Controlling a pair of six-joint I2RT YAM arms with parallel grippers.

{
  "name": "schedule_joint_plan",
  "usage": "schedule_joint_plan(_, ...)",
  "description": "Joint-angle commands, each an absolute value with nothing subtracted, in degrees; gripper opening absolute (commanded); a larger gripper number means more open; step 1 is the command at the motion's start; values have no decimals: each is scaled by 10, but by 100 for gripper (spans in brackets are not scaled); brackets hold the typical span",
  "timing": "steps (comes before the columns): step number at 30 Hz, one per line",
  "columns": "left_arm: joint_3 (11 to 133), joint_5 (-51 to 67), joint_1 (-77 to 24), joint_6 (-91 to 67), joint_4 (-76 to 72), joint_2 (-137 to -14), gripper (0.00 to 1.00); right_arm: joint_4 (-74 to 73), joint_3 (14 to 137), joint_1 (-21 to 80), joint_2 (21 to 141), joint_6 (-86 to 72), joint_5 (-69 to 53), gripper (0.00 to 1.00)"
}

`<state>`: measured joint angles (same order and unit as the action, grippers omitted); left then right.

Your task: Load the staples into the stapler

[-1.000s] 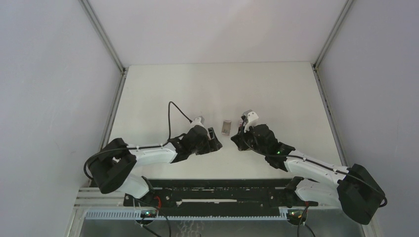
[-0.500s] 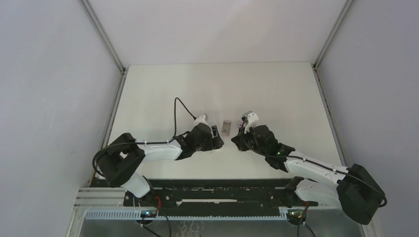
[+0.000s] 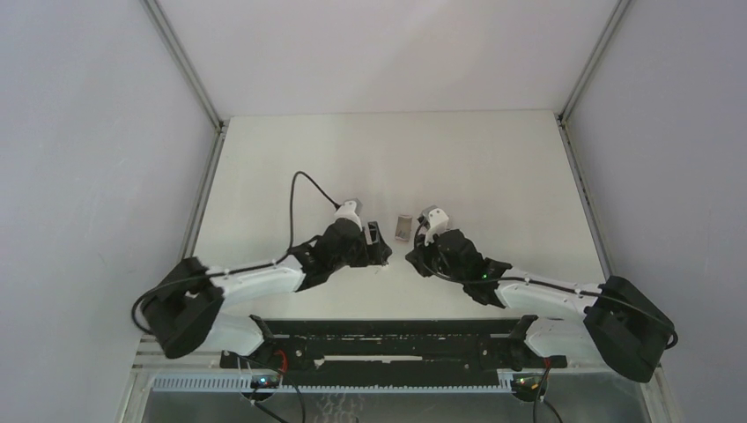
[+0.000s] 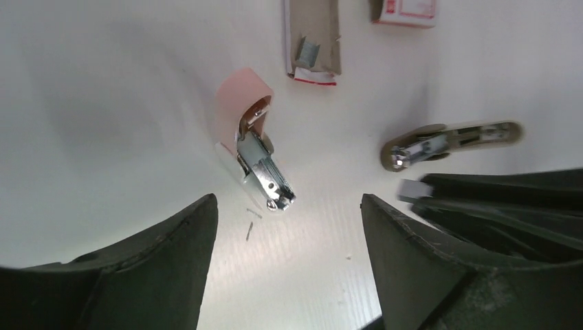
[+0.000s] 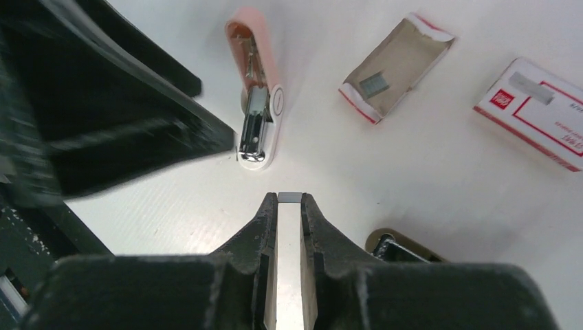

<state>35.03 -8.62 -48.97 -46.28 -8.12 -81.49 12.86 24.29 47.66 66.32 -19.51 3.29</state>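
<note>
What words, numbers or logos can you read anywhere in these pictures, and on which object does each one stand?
No text can be read for certain.
On the white box: a red logo square and red lettering inside a red frame, too small and blurred to read.
On the stapler, the inner tray and the grey-brown tool: no lettering visible.

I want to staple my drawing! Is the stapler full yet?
Not yet. Done: the stapler lies open, the tray is out of its box. In hand: the right tool pinches a staple strip. Left: slide it into the stapler's channel and close it.
</note>
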Motion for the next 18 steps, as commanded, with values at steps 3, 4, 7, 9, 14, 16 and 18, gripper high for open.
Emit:
schedule_joint_plan(3,354,-60,-439,-408,64,-629,84,180,281,525,707,-200,121,2)
schedule_joint_plan(4,363,-42,-417,-401,97,-597,85,184,287,531,717,-202,133,3)
schedule_joint_plan(7,406,30,-335,-352,194,-544,86,195,306,548,753,-206,167,2)
schedule_joint_plan(9,454,70,-286,-311,262,-524,86,203,321,556,778,-208,176,2)
schedule_joint_plan(14,507,66,-190,-229,350,-477,91,215,359,573,841,-209,196,2)
schedule_joint_plan(16,501,63,-164,-218,344,-462,93,219,372,579,864,-210,203,2)
schedule_joint_plan(18,492,69,-141,-213,333,-457,93,218,384,586,888,-210,210,2)
